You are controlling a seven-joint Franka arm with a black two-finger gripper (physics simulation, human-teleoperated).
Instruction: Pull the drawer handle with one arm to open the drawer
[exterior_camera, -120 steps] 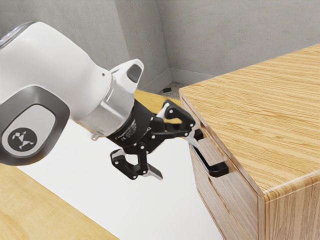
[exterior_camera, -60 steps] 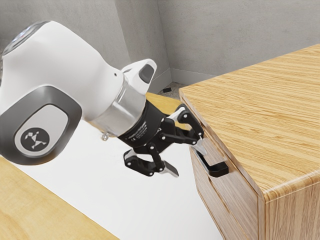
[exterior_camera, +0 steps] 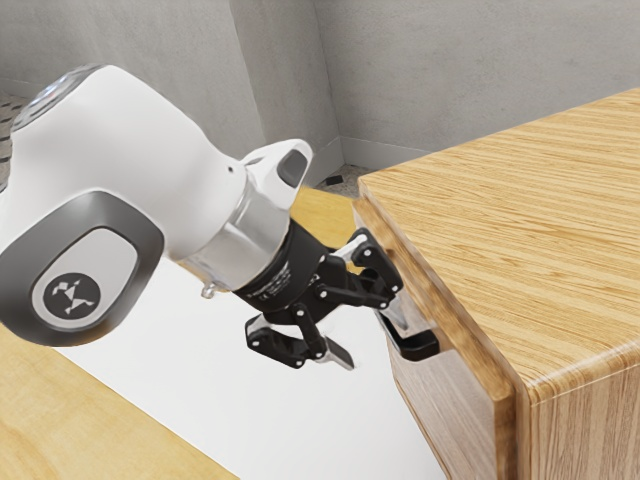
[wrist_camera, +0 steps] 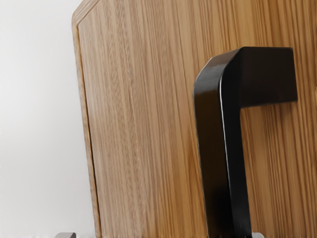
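Closest to the camera in the exterior view is the arm's white link (exterior_camera: 130, 200), with a grey-rimmed joint cap. From it a black wrist leads down to the claw (exterior_camera: 368, 338). The claw is spread and pinches nothing. One finger (exterior_camera: 396, 316) rests against the near end of the black drawer handle (exterior_camera: 415, 343). The other finger (exterior_camera: 336, 352) hangs apart from the handle, on the side of the claw away from the cabinet. Below the claw lies a white sheet (exterior_camera: 200, 390), and a wooden tabletop (exterior_camera: 60, 420) borders it on the arm's side.

Just beyond the claw, the handle is fixed to the wooden drawer front (exterior_camera: 440, 400), which appears to stand a little proud of the cabinet's edge. In the wrist view, the handle (wrist_camera: 223, 148) is a dark flat bar that rises straight ahead of the hand, then bends over to meet the drawer front (wrist_camera: 143, 124). The front's grain runs along the bar, and one rounded corner is visible.

Past the handle, the cabinet top (exterior_camera: 520, 220) spreads away from the claw. Farthest off, behind the claw and cabinet, are grey walls (exterior_camera: 450, 60) that meet in a corner.
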